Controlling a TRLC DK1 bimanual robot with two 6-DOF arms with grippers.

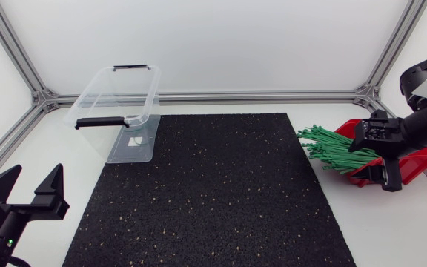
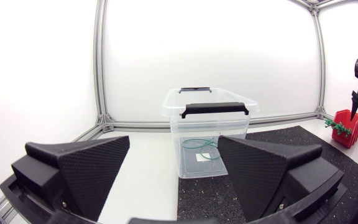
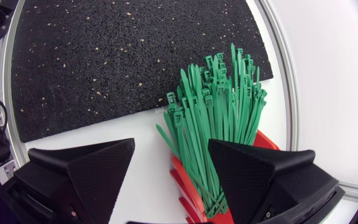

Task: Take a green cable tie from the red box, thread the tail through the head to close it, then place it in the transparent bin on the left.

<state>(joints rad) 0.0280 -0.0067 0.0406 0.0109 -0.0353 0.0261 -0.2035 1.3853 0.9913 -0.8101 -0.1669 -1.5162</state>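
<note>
Currently my right pincer [image 3: 171,148] hovers, fingers apart, over the green cable ties [image 3: 213,106] fanning out of the red box [image 1: 417,159]. My left pincer [image 1: 35,178], likewise apart, faces the transparent bin [image 2: 191,130] across the tabletop [image 1: 58,148].

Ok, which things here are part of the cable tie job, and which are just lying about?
Job: green cable ties, red box, transparent bin, looped green tie inside the bin, right gripper, left gripper.
Lying about: black speckled mat.
</note>
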